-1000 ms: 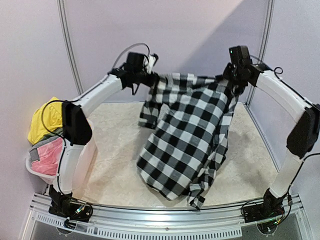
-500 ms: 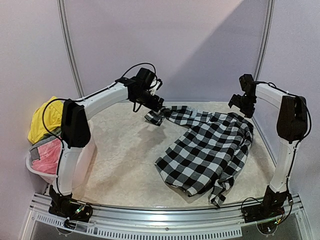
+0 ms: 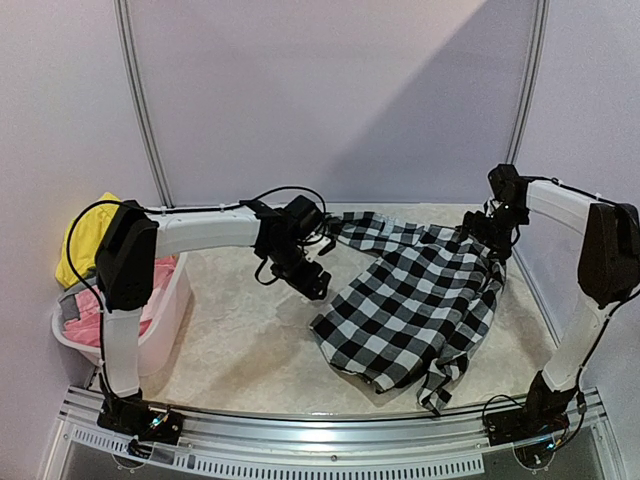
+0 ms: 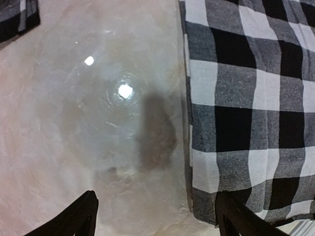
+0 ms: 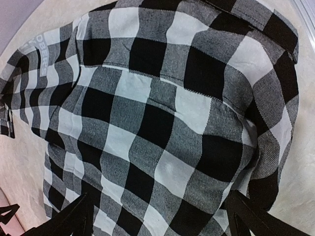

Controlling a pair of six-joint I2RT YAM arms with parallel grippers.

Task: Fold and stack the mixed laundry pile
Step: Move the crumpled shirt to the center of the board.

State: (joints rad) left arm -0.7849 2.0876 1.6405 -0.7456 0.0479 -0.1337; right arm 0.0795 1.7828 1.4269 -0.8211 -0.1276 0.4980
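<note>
Early stage, I'd judge: the checked shirt lies spread but rumpled and unfolded on the table, with nothing stacked. The yellow piece and pink piece sit in the basket, well left of the shirt. The left gripper has fingers apart and is empty, over bare table just off the shirt's left edge. The right gripper is likewise spread and empty, above the shirt's far-right part. All folding remains.

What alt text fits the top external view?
A black-and-white checked shirt lies spread on the table. The left end effector hangs beside its left edge, the right end effector at its far right corner. A laundry basket sits left.
</note>
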